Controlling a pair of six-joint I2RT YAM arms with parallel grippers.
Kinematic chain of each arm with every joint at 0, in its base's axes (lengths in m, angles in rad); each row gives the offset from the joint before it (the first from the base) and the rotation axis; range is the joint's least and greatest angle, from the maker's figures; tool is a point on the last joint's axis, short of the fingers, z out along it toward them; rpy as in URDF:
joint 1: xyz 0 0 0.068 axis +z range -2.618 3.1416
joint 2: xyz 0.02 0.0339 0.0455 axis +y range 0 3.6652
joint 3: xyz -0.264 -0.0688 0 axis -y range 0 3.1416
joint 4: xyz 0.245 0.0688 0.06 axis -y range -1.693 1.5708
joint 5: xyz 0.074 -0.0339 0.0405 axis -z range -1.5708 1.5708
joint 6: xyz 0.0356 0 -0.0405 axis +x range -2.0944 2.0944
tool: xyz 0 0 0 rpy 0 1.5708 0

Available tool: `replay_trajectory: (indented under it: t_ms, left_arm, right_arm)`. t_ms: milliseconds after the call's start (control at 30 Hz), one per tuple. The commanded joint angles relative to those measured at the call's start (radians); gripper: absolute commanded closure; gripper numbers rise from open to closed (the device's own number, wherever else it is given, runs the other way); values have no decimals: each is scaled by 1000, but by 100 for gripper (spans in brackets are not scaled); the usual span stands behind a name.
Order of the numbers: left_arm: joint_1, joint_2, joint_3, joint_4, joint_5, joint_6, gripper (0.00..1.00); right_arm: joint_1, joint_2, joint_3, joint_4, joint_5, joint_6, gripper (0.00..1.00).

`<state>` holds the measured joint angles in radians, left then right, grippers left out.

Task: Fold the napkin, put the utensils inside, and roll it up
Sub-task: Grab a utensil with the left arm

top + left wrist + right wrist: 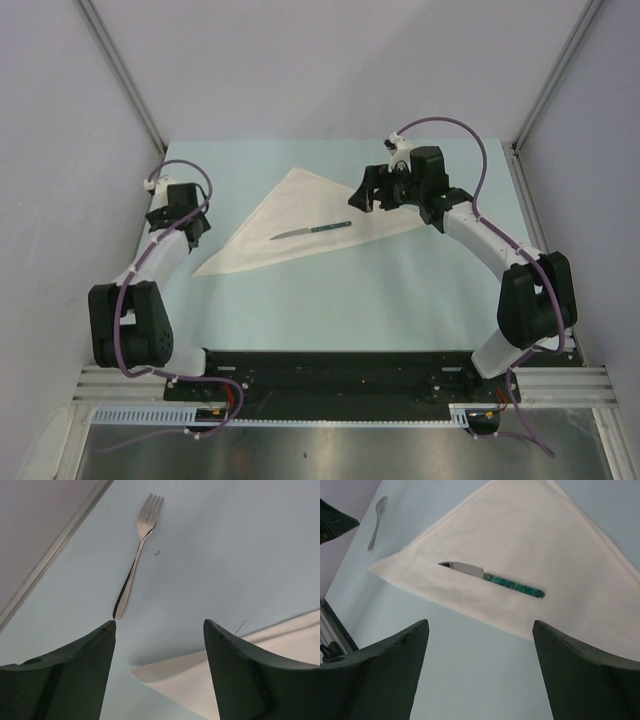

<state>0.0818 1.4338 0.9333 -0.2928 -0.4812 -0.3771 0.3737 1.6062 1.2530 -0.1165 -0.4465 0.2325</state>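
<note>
The white napkin (300,222) lies folded into a triangle on the pale blue table. A knife (312,231) with a teal handle rests on it, blade pointing left; the right wrist view shows the knife (490,579) lying across the napkin (530,535). A silver fork (134,565) lies on the bare table beyond the napkin's left corner (190,675), and the fork (376,522) also shows in the right wrist view. My left gripper (159,625) (192,228) hangs open above that corner, empty. My right gripper (480,622) (368,195) is open over the table by the napkin's long edge.
White walls enclose the table on three sides. A metal rail (55,545) runs along the left wall close to the fork. The arm bases stand on a black bar (340,365) at the near edge.
</note>
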Motion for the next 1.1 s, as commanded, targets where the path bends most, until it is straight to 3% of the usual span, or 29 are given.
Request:
replay_trajectory:
  t_ms: [0, 167, 400, 500, 867, 1067]
  left_arm:
    - [-105, 89, 67, 18, -235, -2, 24]
    - [-177, 253, 185, 4, -358, 44, 26]
    - [-223, 394, 265, 127, -215, 86, 27]
    - [-225, 445, 347, 87, -197, 138, 25]
    - [-116, 516, 423, 51, -94, 210, 24]
    - [-30, 513, 433, 26, -54, 153, 24]
  right_arm:
    - [-1, -20, 0, -15, -37, -9, 10]
    - [-10, -15, 5, -28, -37, -15, 10]
    - [-27, 4, -6, -2, -54, 4, 10]
    - [-36, 12, -3, 0, -63, 7, 10]
    - [-71, 43, 0, 17, -98, 36, 10]
    - [-84, 52, -4, 23, -101, 39, 10]
